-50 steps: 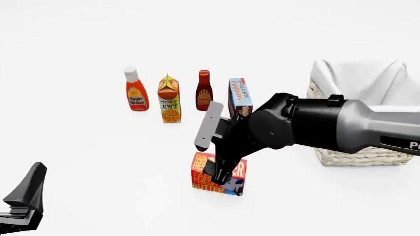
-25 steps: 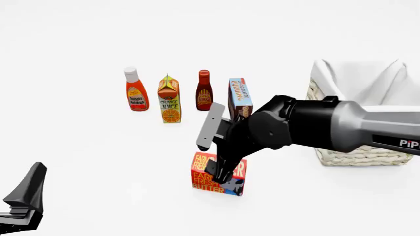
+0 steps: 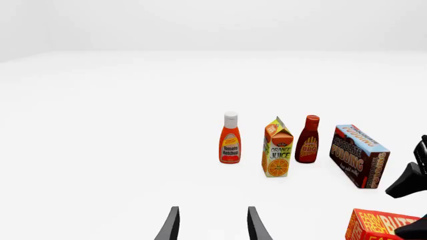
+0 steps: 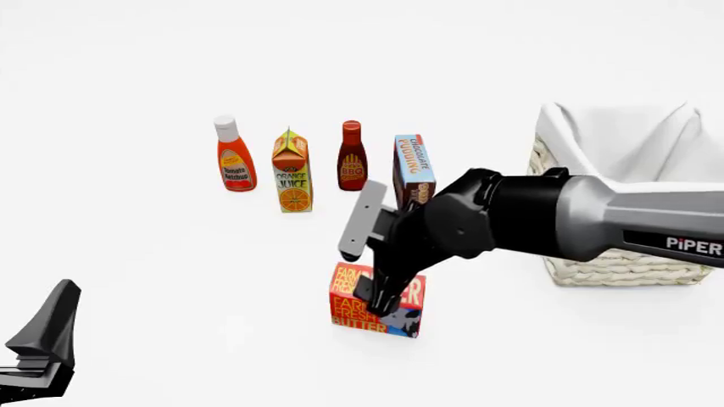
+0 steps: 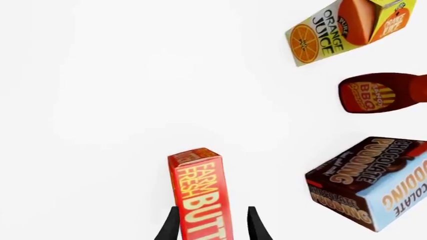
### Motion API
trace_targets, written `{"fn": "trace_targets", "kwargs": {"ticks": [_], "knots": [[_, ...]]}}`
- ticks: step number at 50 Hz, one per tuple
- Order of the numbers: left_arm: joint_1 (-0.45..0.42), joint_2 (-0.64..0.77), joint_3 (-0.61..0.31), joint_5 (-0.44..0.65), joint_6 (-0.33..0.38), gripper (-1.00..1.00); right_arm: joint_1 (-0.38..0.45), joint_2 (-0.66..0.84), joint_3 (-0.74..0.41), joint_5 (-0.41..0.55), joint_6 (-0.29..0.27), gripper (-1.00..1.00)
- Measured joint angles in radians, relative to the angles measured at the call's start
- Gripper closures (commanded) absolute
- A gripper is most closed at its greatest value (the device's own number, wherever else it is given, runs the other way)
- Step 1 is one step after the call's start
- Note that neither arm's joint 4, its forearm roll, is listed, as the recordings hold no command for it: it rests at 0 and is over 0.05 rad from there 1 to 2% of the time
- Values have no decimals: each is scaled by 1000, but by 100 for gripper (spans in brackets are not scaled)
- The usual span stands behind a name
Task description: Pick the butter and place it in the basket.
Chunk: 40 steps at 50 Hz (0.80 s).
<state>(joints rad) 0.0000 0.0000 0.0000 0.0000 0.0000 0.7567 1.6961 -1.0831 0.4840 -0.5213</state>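
The butter (image 4: 353,315), a red-orange carton with yellow lettering, stands upright on the white table, near the middle front. My right gripper (image 4: 381,303) reaches down over its top. In the right wrist view the open fingers straddle the butter (image 5: 197,190), with a gap showing beside one finger (image 5: 255,226). The basket (image 4: 611,268), cream wicker with a white liner, stands at the right, behind my right arm. My left gripper (image 4: 51,332) is open and empty at the front left corner. The butter's corner also shows in the left wrist view (image 3: 379,228).
A row of groceries stands behind the butter: a ketchup bottle (image 4: 236,161), an orange juice carton (image 4: 292,174), a BBQ sauce bottle (image 4: 352,159) and a chocolate pudding box (image 4: 414,163). The pudding box is closest to my right arm.
My right arm has sunk slightly and its forearm has shifted a little to the left, with the gripper staying over the butter. The left arm and the groceries have not moved.
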Motion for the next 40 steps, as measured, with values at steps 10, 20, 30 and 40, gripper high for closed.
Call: {"fn": "trace_targets", "kwargs": {"ticks": [10,20,30,40], "knots": [[0,0,0,0,0,-100,9,1,0,0,3,-100],[0,0,0,0,0,-100,17,4,3,-4,8,-100],[0,0,0,0,0,-100,21,14,6,-12,11,-100],[0,0,0,0,0,-100,12,28,4,-18,6,-100]]}}
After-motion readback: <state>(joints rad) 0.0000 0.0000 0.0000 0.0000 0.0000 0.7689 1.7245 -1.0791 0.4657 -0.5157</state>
